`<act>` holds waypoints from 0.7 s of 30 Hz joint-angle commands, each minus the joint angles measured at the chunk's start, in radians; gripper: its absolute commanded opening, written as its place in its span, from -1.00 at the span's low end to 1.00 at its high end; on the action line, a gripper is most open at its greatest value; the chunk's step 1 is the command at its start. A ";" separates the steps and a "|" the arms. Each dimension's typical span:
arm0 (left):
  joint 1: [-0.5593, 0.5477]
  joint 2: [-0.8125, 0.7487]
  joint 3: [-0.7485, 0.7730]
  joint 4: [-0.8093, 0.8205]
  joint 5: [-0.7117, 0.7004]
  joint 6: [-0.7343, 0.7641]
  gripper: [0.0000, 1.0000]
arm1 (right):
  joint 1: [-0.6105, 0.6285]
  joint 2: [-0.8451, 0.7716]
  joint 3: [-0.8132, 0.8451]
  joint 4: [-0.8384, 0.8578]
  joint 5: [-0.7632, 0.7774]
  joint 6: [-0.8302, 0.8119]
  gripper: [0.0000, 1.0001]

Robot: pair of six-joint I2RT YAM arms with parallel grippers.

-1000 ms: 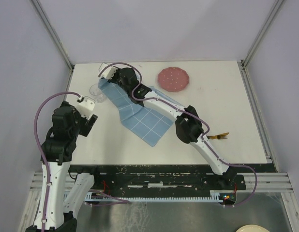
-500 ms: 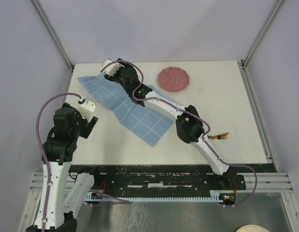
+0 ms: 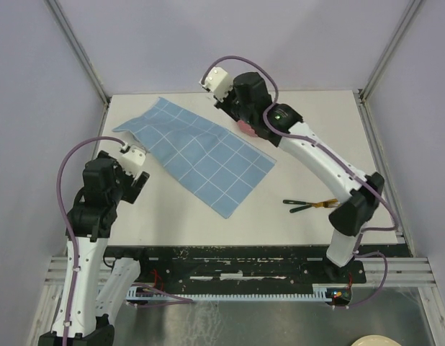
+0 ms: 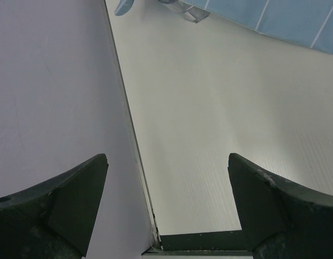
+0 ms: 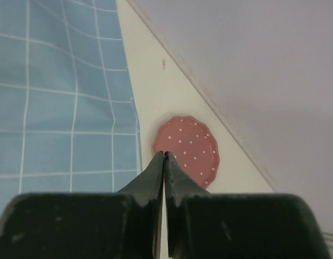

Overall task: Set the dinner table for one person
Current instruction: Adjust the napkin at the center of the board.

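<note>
"Where's the plate [image 5: 187, 147]?"

"On the surface [image 3: 309, 158], beside the mat [image 3: 201, 155] at its far edge, just below the right claw [image 5: 164, 155]. That one's pressed together, empty. The left claw [image 4: 167, 159] gapes wide, well apart, so the right arm's nearer."

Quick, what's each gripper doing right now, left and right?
Left gripper: open, fingers wide apart, nothing between them.
Right gripper: closed, fingers pressed together, holding nothing.
</note>
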 commanded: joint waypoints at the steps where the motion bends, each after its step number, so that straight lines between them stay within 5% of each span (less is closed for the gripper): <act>1: -0.001 0.010 0.002 0.083 0.037 0.018 0.99 | 0.014 -0.137 -0.120 -0.266 -0.178 0.012 -0.96; 9: -0.001 0.036 0.021 0.111 0.044 -0.009 0.99 | 0.006 -0.068 -0.111 -0.479 -0.415 0.090 -0.97; 21: -0.001 -0.032 0.037 0.044 -0.005 0.007 0.99 | 0.005 0.278 0.210 -0.733 -0.514 0.114 -0.97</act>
